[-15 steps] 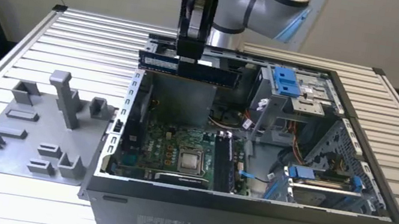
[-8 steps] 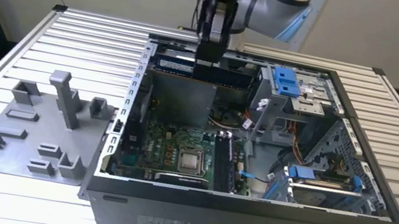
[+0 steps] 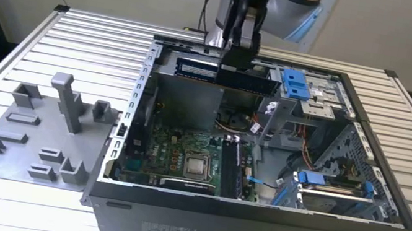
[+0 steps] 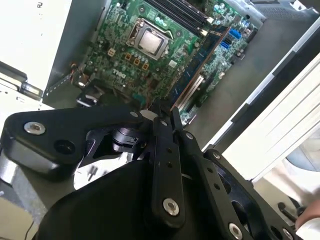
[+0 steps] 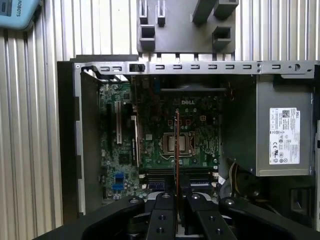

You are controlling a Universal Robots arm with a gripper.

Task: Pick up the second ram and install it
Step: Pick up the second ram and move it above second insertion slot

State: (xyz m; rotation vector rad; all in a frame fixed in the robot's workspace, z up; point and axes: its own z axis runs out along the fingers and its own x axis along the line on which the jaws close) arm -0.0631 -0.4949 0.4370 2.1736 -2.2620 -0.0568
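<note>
My gripper (image 3: 232,57) hangs over the far side of the open computer case (image 3: 256,218), shut on the second ram (image 3: 225,76), a long blue strip held level and on edge above the case. In the second wrist view the ram (image 4: 197,65) sticks out from the gripper (image 4: 162,112) toward the green motherboard (image 4: 120,65). In the first wrist view the ram (image 5: 177,150) appears edge-on as a thin line running from the gripper (image 5: 176,197) across the silver processor (image 5: 170,144). Dark memory slots (image 3: 229,166) lie beside the processor (image 3: 197,165), well below the ram.
A grey plastic tray (image 3: 26,136) with upright posts lies on the slatted table at the exterior view's left of the case. Inside the case are a grey power supply (image 5: 280,130), blue drive brackets (image 3: 295,83) and cables. The case walls rise around the motherboard.
</note>
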